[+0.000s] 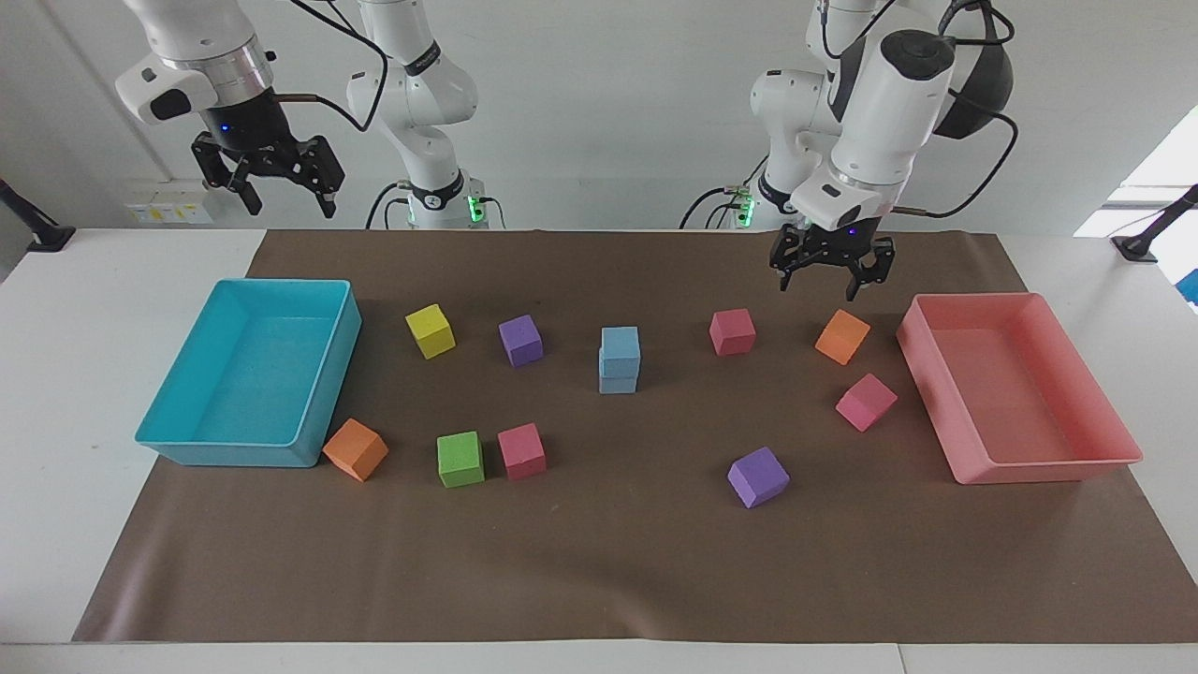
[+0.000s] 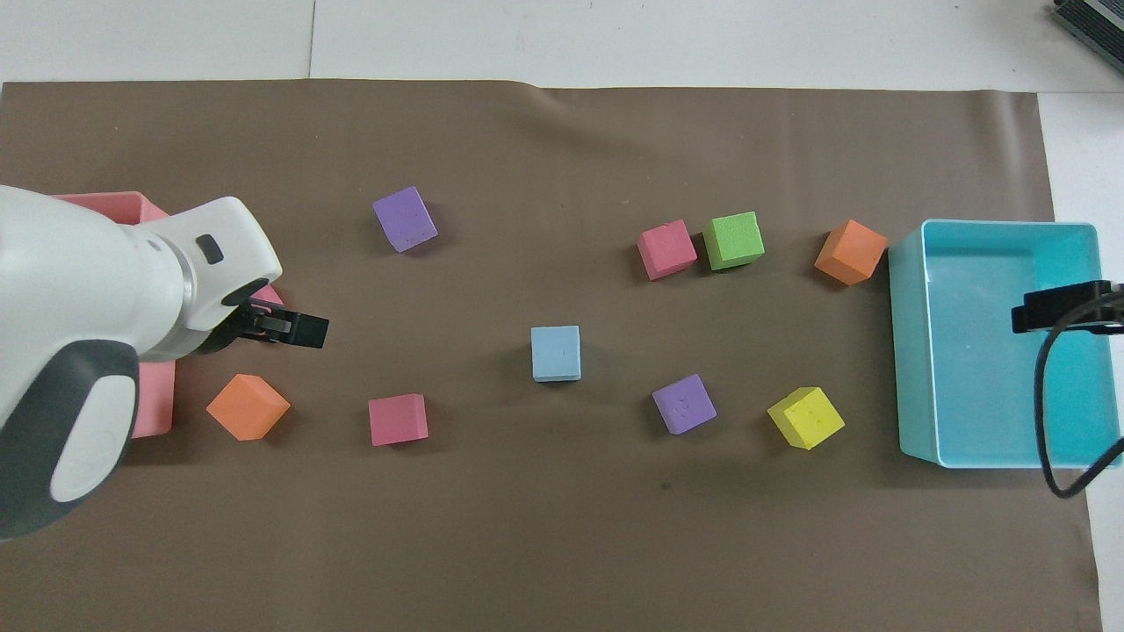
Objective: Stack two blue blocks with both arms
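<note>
The two blue blocks stand stacked in the middle of the brown mat, the upper block (image 1: 620, 346) squarely on the lower block (image 1: 618, 382). In the overhead view only the upper block (image 2: 555, 352) shows. My left gripper (image 1: 819, 286) is open and empty, raised over the mat beside an orange cube (image 1: 842, 336), well away from the stack; it also shows in the overhead view (image 2: 285, 327). My right gripper (image 1: 290, 208) is open and empty, and waits high over the cyan tray's end of the table; it shows in the overhead view (image 2: 1062, 307) over that tray.
A cyan tray (image 1: 225, 454) stands at the right arm's end and a pink tray (image 1: 1039, 468) at the left arm's end. Purple (image 1: 520, 339), yellow (image 1: 430, 330), green (image 1: 460, 459), pink (image 1: 732, 331) and other cubes are scattered around the stack.
</note>
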{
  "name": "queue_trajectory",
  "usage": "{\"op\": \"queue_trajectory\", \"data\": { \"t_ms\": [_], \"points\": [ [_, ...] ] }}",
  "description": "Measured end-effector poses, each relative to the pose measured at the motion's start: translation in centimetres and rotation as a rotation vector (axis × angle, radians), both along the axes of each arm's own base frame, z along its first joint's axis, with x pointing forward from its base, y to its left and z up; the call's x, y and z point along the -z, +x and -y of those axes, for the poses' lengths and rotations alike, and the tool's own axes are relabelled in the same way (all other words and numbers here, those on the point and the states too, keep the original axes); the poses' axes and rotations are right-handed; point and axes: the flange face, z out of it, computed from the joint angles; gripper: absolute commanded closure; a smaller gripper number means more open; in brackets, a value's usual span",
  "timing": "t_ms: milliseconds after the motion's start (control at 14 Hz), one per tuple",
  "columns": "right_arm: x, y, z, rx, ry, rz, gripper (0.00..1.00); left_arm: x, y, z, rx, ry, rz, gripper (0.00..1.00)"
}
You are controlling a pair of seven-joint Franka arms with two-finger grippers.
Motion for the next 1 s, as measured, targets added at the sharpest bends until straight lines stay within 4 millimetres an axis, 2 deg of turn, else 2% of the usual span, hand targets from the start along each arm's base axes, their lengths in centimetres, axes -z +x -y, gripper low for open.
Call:
{"op": "queue_trajectory", "data": {
  "t_ms": [215, 502, 645, 1003],
  "points": [
    [0.0, 0.0, 0.0, 0.0, 0.0, 0.0, 0.0, -4.6, 1.4, -3.0, -0.042, -0.025, 0.035, 0.0],
    [0.0, 0.0, 0.0, 0.0, 0.0, 0.0, 0.0, -8.3, 2.2, -6.1, -0.043, -0.017, -0.011, 0.0],
    [0.0, 0.0, 0.0, 0.0, 0.0, 0.0, 0.0, -9.1, 2.7, -6.6, -0.046, -0.015, -0.021, 0.0],
    [0.0, 0.0, 0.0, 0.0, 0.0, 0.0, 0.0, -9.1, 2.8, -6.6, -0.045, -0.013, -0.039, 0.0]
  ]
}}
